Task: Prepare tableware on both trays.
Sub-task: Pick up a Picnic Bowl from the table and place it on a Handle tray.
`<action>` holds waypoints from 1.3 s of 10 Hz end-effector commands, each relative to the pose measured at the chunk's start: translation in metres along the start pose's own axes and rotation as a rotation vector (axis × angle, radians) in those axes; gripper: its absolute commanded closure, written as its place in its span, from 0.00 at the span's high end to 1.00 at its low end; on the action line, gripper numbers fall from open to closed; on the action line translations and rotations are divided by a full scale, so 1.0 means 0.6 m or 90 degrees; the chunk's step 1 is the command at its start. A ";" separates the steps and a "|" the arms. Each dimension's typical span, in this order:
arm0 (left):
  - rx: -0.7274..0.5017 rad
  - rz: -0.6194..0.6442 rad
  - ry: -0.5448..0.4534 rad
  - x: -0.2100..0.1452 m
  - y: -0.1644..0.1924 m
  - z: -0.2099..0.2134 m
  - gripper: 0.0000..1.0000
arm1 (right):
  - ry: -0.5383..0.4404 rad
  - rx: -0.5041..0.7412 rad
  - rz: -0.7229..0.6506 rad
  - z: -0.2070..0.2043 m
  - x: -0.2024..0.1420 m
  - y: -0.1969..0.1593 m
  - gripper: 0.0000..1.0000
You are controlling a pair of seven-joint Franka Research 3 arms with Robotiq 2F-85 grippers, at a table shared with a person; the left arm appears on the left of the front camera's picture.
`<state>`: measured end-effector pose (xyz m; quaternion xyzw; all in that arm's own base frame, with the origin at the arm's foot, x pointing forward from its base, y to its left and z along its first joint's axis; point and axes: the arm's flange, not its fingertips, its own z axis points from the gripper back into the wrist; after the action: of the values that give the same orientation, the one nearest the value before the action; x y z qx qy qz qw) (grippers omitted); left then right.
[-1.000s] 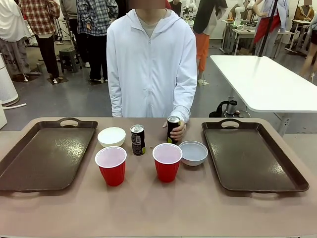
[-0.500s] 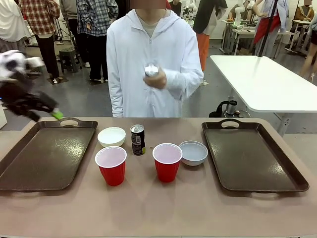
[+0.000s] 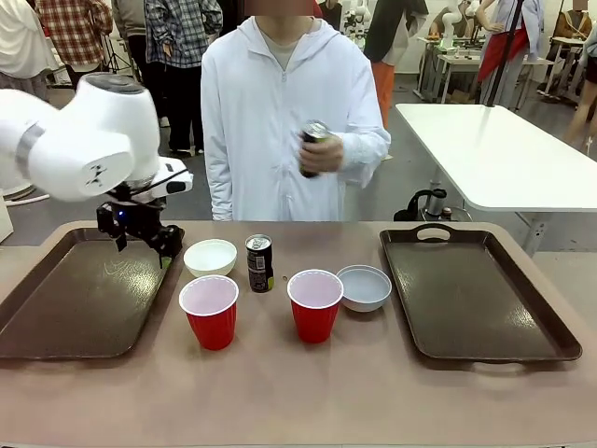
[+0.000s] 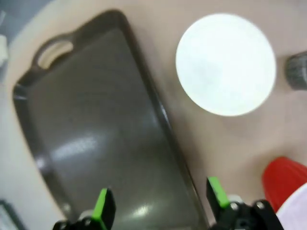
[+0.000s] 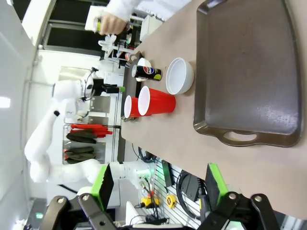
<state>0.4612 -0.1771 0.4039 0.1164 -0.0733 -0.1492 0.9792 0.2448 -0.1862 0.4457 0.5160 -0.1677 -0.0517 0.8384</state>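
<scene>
- A busy workshop hall lies behind, with a white table off to the far right. In front of it a tan surface (image 3: pixel 298 401) is shared with a person in a white zipped jacket (image 3: pixel 280 121), who stands at its far edge.
- Two large dark brown rectangular plastic trays with raised rims sit at the ends, the left tray (image 3: pixel 65 308) and the right tray (image 3: pixel 485 308). Both are bare, so I judge that no piece has been set out yet.
- The tableware is bunched in the middle between the trays, likely so that either arm can reach it.
- A small round white bowl (image 3: pixel 210 257) stands nearest the left tray, with a red plastic cup (image 3: pixel 210 313) with a pale inside in front of it and a slim dark drink can (image 3: pixel 259 262) upright beside it.
- A second red cup (image 3: pixel 315 305) follows, and a second white bowl (image 3: pixel 364 287) sits just beside it on the right-tray side.
- The other slim dark can (image 3: pixel 312 140) is off the surface, held at chest height in the person's hand (image 3: pixel 325 154). It may be meant for handing over or setting down; I cannot tell which.
- The left jaws, on the white left arm (image 3: pixel 93 140), hang over the far right corner of the left tray. They are wide and empty, and the wrist view shows the tray's rim between them and the small round white bowl just beyond. This looks like an approach to that bowl.
- The right jaws are spread wide and hold nothing. They are well apart from the tableware and look across the right tray from its outer side.
</scene>
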 end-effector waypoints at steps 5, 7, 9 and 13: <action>-0.036 0.003 0.030 0.052 -0.016 0.013 1.00 | -0.006 0.011 0.007 0.001 0.000 -0.001 1.00; -0.036 0.003 0.030 0.052 -0.016 0.013 1.00 | -0.006 0.011 0.007 0.001 0.000 -0.001 1.00; -0.049 -0.002 0.042 0.059 -0.015 0.015 1.00 | -0.006 0.011 0.007 0.001 0.000 -0.001 1.00; -0.080 -0.021 -0.014 0.135 -0.012 -0.026 1.00 | -0.006 0.011 0.007 0.001 0.000 -0.001 1.00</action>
<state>0.5258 -0.2072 0.4020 0.0627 -0.0673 -0.1625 0.9824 0.2446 -0.1867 0.4454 0.5161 -0.1677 -0.0527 0.8383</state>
